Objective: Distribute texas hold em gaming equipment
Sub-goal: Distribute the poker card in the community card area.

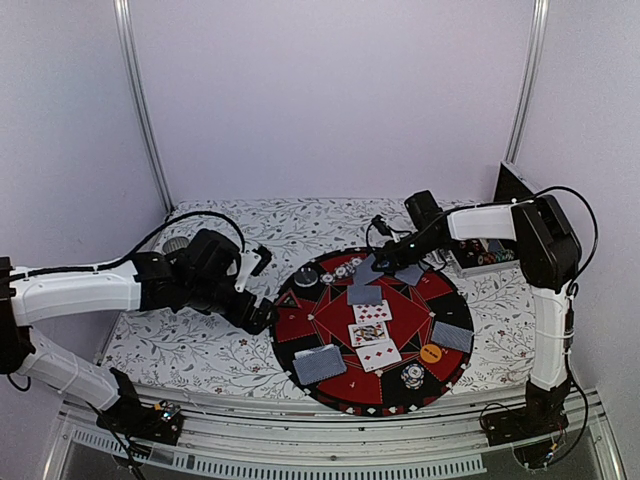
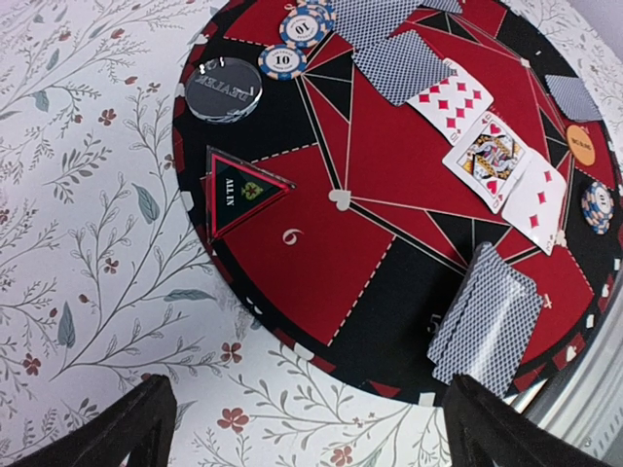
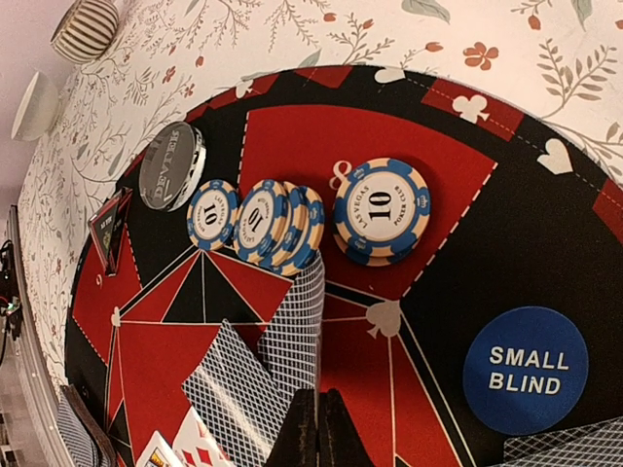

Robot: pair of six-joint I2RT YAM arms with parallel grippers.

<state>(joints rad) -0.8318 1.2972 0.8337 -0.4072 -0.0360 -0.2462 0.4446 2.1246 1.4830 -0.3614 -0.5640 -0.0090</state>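
Observation:
My right gripper (image 3: 318, 401) is shut on a grey-blue-backed card (image 3: 304, 331), held on edge over the mat's far side (image 1: 368, 268), just short of several blue chips (image 3: 273, 222) and a chip stack (image 3: 382, 211). A blue small-blind disc (image 3: 526, 370) lies to its right. My left gripper (image 2: 311, 433) is open and empty, over the tablecloth at the mat's left edge (image 1: 262, 316). Ahead of it lie the black-red triangle (image 2: 243, 187), the dealer disc (image 2: 224, 88), a face-down deck (image 2: 487, 321) and three face-up cards (image 2: 492, 156). An orange disc (image 1: 431, 353) sits on the right.
The large round red-and-black mat (image 1: 300, 335) lies on a floral tablecloth (image 1: 190, 340). An open chip case (image 1: 480, 258) stands at the back right. A striped round object (image 3: 83, 29) lies off the mat at the back left. A metal rail (image 1: 330, 425) runs along the front edge.

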